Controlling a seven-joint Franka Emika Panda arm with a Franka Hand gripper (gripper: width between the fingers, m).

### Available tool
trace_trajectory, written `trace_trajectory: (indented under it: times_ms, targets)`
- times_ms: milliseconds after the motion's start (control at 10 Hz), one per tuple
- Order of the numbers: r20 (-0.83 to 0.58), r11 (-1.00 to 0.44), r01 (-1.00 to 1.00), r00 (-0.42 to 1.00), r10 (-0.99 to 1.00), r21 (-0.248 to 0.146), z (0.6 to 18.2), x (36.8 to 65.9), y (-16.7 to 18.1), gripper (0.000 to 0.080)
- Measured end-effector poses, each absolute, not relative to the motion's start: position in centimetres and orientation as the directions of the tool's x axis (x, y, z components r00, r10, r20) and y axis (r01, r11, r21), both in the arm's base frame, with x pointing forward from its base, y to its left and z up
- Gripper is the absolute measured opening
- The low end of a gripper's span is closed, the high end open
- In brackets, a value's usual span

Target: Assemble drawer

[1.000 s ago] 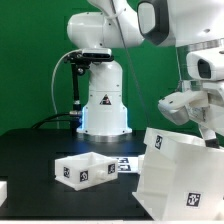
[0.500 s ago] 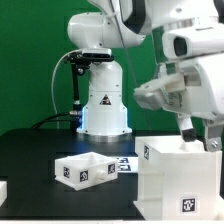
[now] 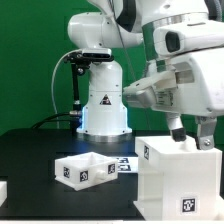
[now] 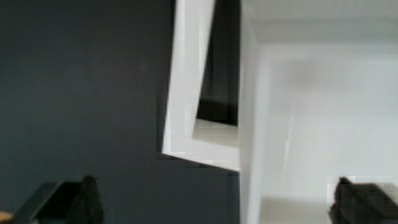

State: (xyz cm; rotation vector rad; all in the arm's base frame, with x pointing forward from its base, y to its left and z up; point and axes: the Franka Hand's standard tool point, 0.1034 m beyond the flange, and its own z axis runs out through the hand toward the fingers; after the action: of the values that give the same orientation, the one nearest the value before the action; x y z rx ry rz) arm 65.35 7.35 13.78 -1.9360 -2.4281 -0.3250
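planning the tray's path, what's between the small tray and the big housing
In the exterior view, a strip of the marker board lies flat on the black table between the small tray and the housing; nothing else shows there.

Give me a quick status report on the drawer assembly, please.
Gripper open, above housing. Housing upright, not gripped. Small tray apart, on exterior view's left. Nothing blocking.
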Motion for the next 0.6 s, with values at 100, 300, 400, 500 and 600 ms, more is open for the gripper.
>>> trace_trajectory:
  times_ms: [100,300,400,500,600]
  targets:
    - [0.131,0.216,0.963,-0.238,0.962,0.162,14.58,65.57,7.1,0.0649]
    - [0.123,0.243,0.958,-0.263,0.957,0.155,15.53,66.05,6.8,0.0649]
    - [0.125,0.241,0.958,-0.261,0.957,0.154,15.33,65.97,6.84,0.0649]
    - [0.127,0.236,0.96,-0.256,0.958,0.153,15.26,65.93,6.86,0.0649]
    - [0.141,0.151,0.978,-0.172,0.975,0.145,15.3,65.97,6.86,0.0649]
